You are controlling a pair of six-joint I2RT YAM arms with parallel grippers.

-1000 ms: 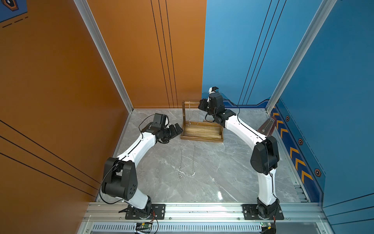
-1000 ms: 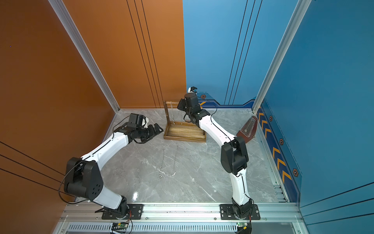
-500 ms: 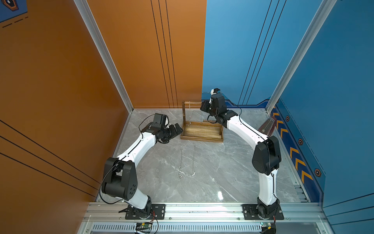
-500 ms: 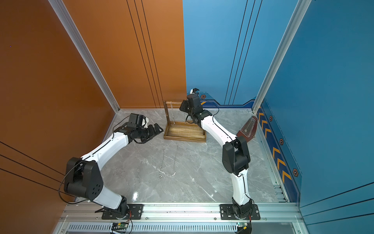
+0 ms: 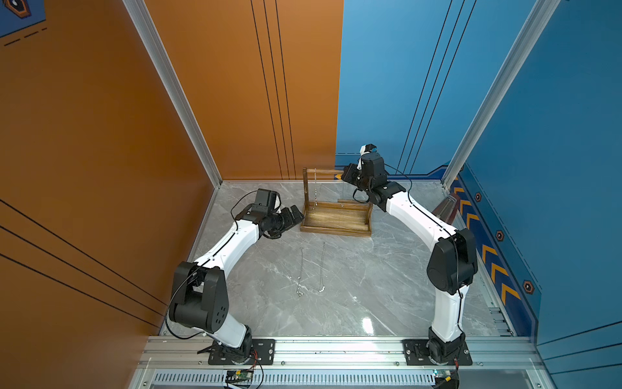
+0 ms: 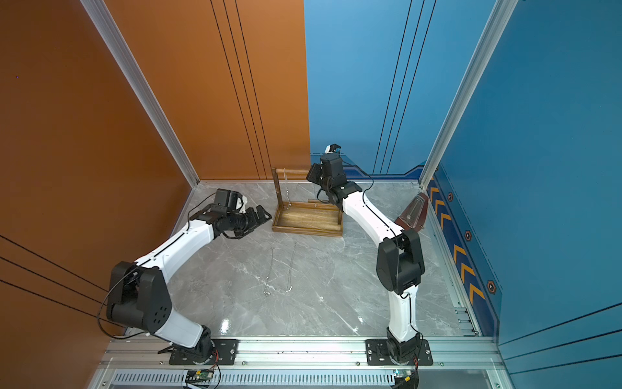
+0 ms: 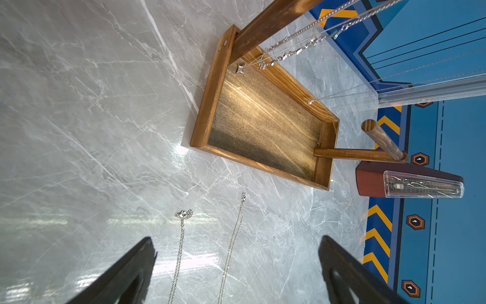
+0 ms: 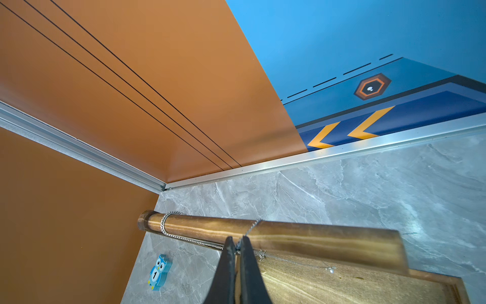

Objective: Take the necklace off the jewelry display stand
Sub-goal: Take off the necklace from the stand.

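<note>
Right gripper (image 8: 238,244): is pinching the necklace (image 8: 252,228) draped over the stand (image 8: 328,239).
Left gripper (image 7: 236,240): is hovering spread wide beside the stand.
Chains (image 7: 184,213): two are lying on the floor (image 7: 79,131).

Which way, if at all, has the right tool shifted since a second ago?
Yes: the right tool has slid along the top rod, away from the jewelry display stand's upright post.

Stand (image 5: 336,231) upright; necklace (image 8: 252,227) (thin, silver) over rod (image 8: 315,237).
</note>
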